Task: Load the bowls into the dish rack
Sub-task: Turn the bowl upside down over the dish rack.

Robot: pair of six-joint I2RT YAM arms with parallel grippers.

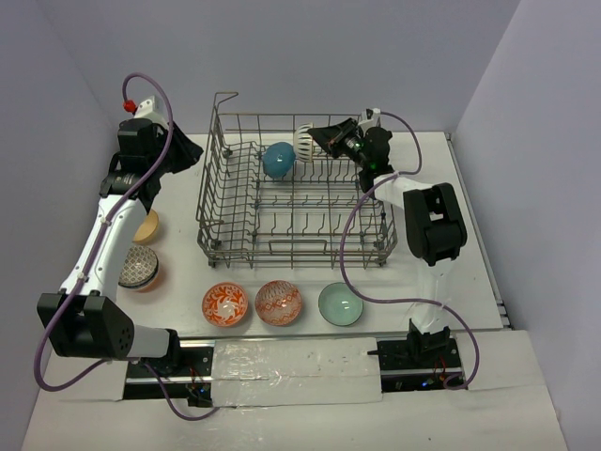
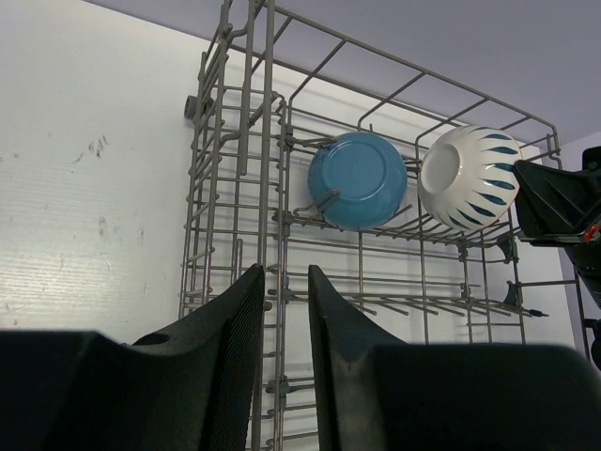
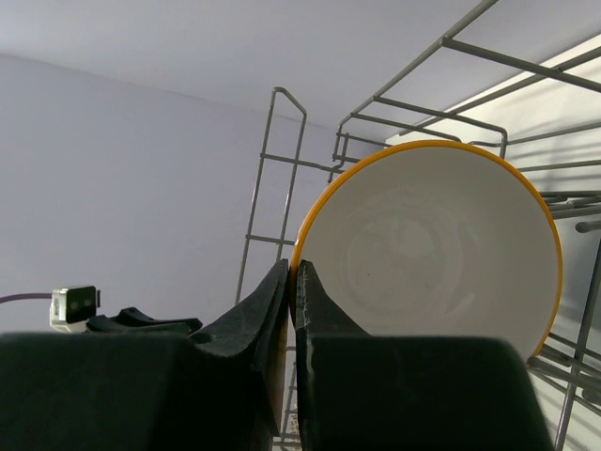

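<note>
White table (image 1: 183,272), lilac walls (image 1: 329,47): R gripper (image 3: 292,272) clamped on rim of striped bowl (image 1: 305,141) at far end of rack (image 1: 211,188).
Blue bowl (image 1: 278,160) on edge in rack, just beside it. L gripper (image 2: 285,272) hangs left of rack, jaws apart, nothing in it that I see. Table front: orange bowl (image 1: 225,304), red bowl (image 1: 278,303), green bowl (image 1: 340,304); tan bowl (image 1: 147,225), patterned bowl (image 1: 139,270) by L arm (image 1: 103,235).

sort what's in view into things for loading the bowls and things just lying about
For the job: dish rack; teal-blue bowl in it; striped white bowl in the right gripper; on the table, two orange-red patterned bowls, pale green bowl, tan bowl, blue-white patterned bowl.
Just lying about: purple cables; taped white sheet at the near edge.
</note>
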